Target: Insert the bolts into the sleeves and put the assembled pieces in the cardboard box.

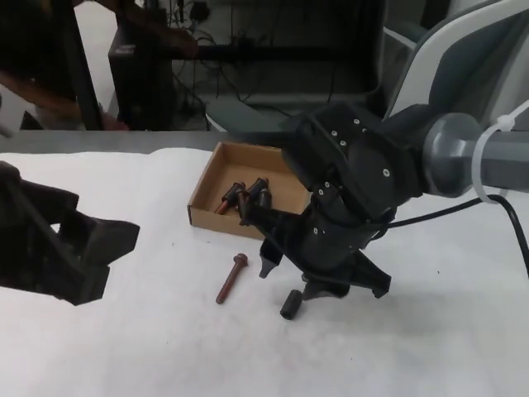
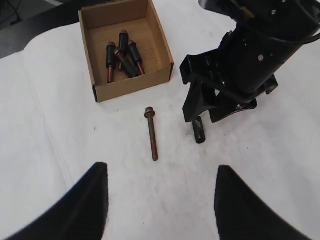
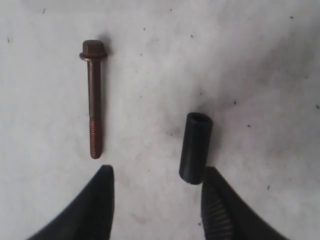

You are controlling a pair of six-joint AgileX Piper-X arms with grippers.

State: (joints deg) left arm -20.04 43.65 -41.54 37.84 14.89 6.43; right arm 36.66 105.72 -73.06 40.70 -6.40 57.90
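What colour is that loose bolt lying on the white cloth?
Coppery reddish-brown; the bolt shows best in the right wrist view.

Brown metal bolt (image 2: 151, 134) lies before the open cardboard box (image 2: 135, 85) — short black tubular sleeve (image 2: 199, 131) just right of it; assembled pieces (image 2: 122, 55) inside.
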